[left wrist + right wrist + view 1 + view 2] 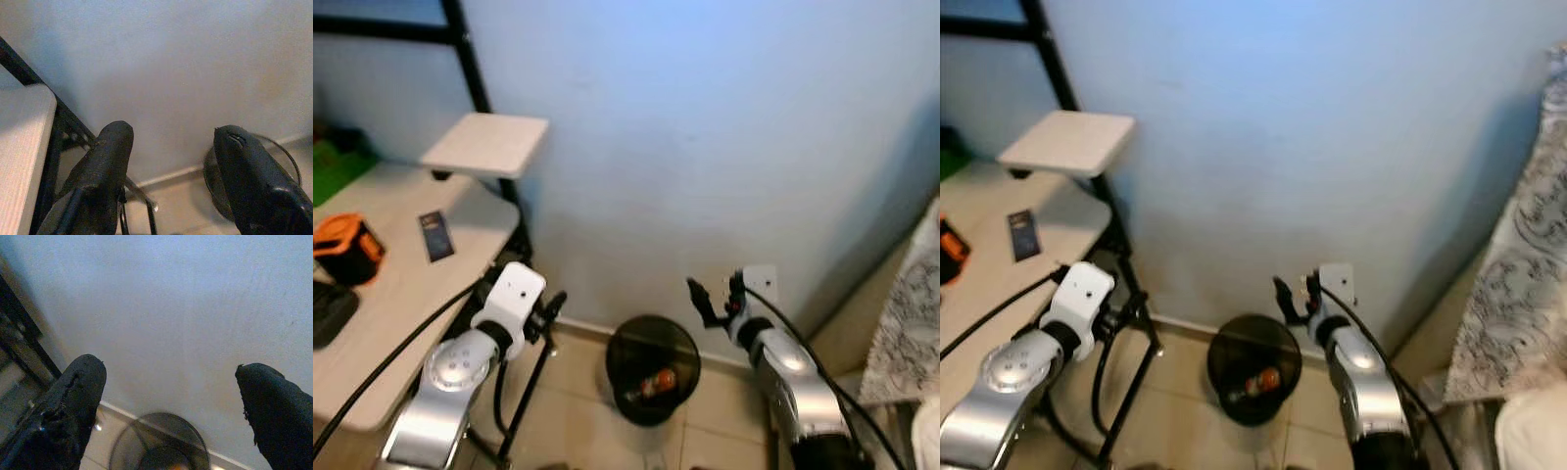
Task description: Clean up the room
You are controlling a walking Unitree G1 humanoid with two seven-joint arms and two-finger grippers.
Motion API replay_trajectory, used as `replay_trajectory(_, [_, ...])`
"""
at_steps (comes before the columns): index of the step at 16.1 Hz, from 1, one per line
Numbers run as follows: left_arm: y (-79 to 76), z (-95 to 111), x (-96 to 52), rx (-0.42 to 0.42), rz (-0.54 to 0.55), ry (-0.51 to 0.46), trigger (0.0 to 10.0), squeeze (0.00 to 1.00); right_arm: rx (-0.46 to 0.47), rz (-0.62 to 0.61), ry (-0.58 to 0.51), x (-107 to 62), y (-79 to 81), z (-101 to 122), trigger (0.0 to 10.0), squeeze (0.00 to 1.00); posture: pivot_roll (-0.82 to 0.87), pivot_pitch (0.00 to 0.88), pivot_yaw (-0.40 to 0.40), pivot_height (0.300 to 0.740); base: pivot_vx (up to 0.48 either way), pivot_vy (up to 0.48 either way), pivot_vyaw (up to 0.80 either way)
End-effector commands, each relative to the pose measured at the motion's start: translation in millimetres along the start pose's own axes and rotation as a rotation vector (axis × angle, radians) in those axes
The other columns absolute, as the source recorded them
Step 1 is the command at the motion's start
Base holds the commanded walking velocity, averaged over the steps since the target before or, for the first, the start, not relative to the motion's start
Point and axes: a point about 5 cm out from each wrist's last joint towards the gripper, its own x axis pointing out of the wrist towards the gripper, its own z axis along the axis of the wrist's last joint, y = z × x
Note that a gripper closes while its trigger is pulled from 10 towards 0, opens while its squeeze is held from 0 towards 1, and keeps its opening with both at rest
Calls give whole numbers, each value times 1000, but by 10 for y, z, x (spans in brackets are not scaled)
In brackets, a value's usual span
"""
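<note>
Right gripper (715, 291): your fingers stand spread wide with nothing between them, hovering well above and to the right of the bin, close to the wall (705, 147).
Left gripper (551, 315): its fingers are parted and empty too, held beside the desk's black frame, with the bin off to its right and lower.
Bin (653, 369): a dark, round, see-through wastebasket on the tiled floor, below and a little left of your right fingers and against the skirting; something small, orange and red, lies at its bottom.
Desk (401, 294): to the left of your left gripper; on it lie an orange-and-black object (347, 248), a small dark card (435, 235) and a dark item at the edge.
Next pick, my guess: the desk clutter is what's left for you to bin.
Handling: the card looks thin, light and flat, so you'd likely slide it to the desk edge and pinch it there; the orange object looks stiff and chunkier, so take it across its narrow sides.
</note>
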Motion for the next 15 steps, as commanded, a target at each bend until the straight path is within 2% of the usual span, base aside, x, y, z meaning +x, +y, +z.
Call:
replay_trajectory(1, [22,55,-2,9,38,-29,10000,0,15,12,-23,-48,-6,59,10000,0,-7,0,25,740,0,0,-750])
replay_trajectory(2, [79,77,-31,2,109,-41,10000,0,15,78,-50,-89,76,124,10000,0,2,0,16,740,0,0,-756])
replay_trajectory(4, [178,50,-76,-23,175,-40,10000,0,59,92,-81,-110,108,180,10000,0,-15,0,20,740,0,0,-753])
replay_trajectory(5, [234,17,-93,-77,225,-40,10000,0,43,100,-90,-123,129,211,10000,0,-37,0,37,740,0,0,-750])
replay_trajectory(8, [137,29,-99,-48,191,-43,10000,0,49,79,-105,-137,99,272,10000,0,-13,0,24,740,0,0,-750])
replay_trajectory(11, [160,26,-99,-45,205,-35,10000,0,50,71,-77,-165,132,181,10000,0,-8,0,23,740,0,0,-752])
replay_trajectory(15, [129,5,-109,-58,210,-27,10000,0,41,57,-69,-189,90,202,10000,0,6,0,-5,740,0,0,-755])
